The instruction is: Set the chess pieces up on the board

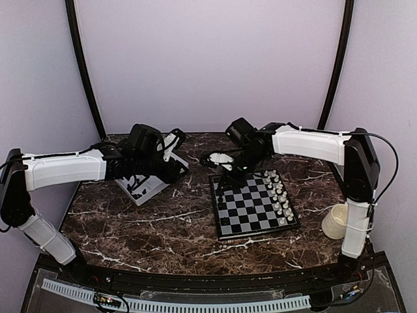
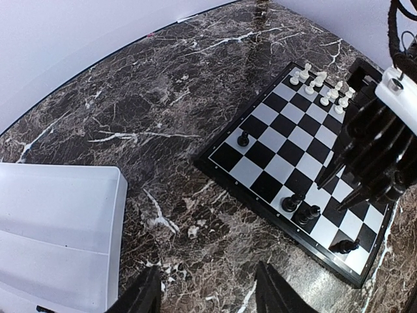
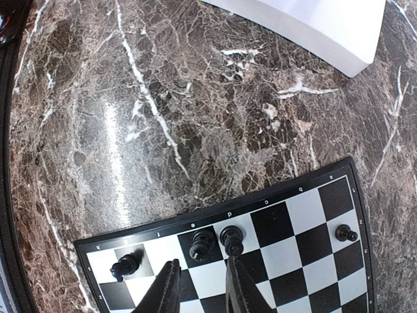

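We saw the marble table (image 1: 150,225) carrying the board (image 1: 254,212), its far side partly hidden under the right arm. The white tray (image 2: 58,222) was cut off by the frame. The left gripper (image 2: 208,270) stood spread, empty. The right gripper (image 3: 202,262), slightly parted, held nothing beside four black chess pieces (image 3: 202,244) on the board's edge rows, one seemingly toppled.

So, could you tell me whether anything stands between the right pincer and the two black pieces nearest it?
Nothing visible does. The right pincer is open over the board, and only bare squares lie between it and the two black pieces.
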Motion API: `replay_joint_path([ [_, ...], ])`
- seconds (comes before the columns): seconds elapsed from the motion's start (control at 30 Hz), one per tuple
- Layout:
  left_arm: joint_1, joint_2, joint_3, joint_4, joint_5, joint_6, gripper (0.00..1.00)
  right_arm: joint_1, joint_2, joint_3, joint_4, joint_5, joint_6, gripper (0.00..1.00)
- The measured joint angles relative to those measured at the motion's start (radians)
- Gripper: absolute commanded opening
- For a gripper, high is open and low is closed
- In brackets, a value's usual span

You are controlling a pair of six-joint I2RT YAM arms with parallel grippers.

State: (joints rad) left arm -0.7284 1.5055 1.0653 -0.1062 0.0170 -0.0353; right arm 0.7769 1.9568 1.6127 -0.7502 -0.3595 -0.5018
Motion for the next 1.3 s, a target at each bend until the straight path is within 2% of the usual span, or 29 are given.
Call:
replay_joint_path([
  [0.33, 0.000, 0.000, 0.000, 0.000, 0.000, 0.000, 0.52, 0.012, 0.055, 0.015, -0.055, -0.025, -0.057, 0.29],
  [0.87, 0.000, 0.000, 0.012, -0.005, -0.001, 0.000, 0.52, 0.041, 0.095, 0.027, -0.056, 0.053, -0.066, 0.30],
  [1.03, 0.000, 0.000, 0.012, -0.008, 0.000, 0.000, 0.52, 0.041, 0.095, 0.028, -0.055, 0.068, -0.066, 0.27],
  [1.3, 0.000, 0.000, 0.012, -0.008, -0.001, 0.000, 0.52, 0.042, 0.095, 0.028, -0.056, 0.069, -0.071, 0.17],
])
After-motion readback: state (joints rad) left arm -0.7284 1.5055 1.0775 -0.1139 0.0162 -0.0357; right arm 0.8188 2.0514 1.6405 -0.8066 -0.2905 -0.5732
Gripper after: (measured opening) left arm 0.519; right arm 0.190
